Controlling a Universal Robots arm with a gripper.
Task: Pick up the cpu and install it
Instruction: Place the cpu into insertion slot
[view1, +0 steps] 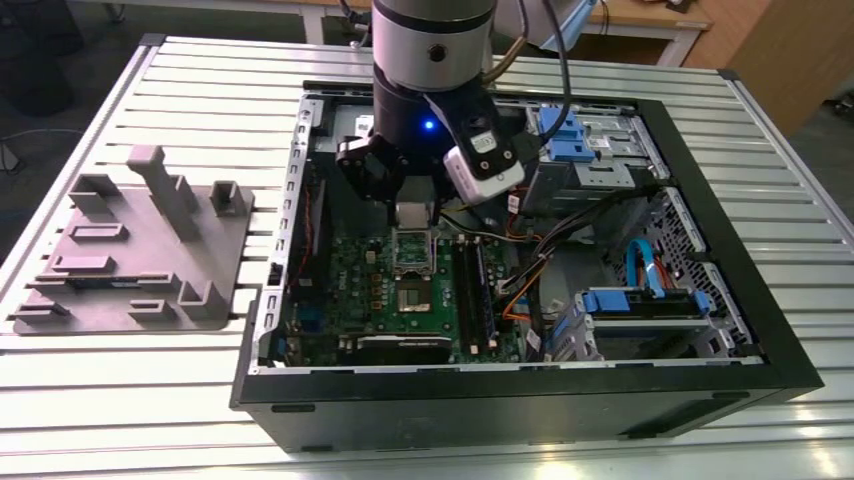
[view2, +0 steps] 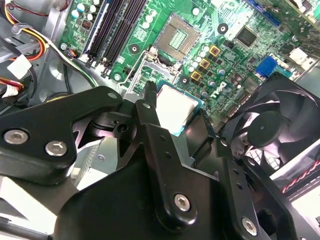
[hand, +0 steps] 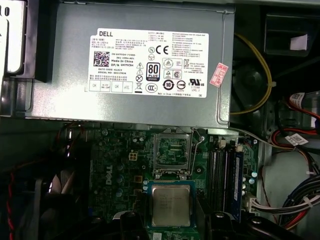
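The cpu (hand: 171, 205), a small square chip with a silvery top and green edge, hangs between my black fingers (view2: 150, 107) above the green motherboard (hand: 115, 170). My gripper (hand: 172, 220) is shut on it. The open cpu socket (hand: 172, 152), with its metal frame and lever raised, lies on the board on the side of the frame away from the power supply. In the exterior view my gripper (view1: 414, 215) reaches down into the open computer case (view1: 534, 400) with the cpu (view1: 414, 212) at its tip, just above the socket (view1: 414, 250).
A grey power supply (hand: 135, 65) borders the board. Black memory sticks (hand: 225, 170) stand beside the socket, and a black fan (view2: 270, 125) sits close to my fingers. Cables and blue drive caddies (view1: 641, 300) crowd the case's other half. A grey fixture plate (view1: 134, 250) lies outside the case.
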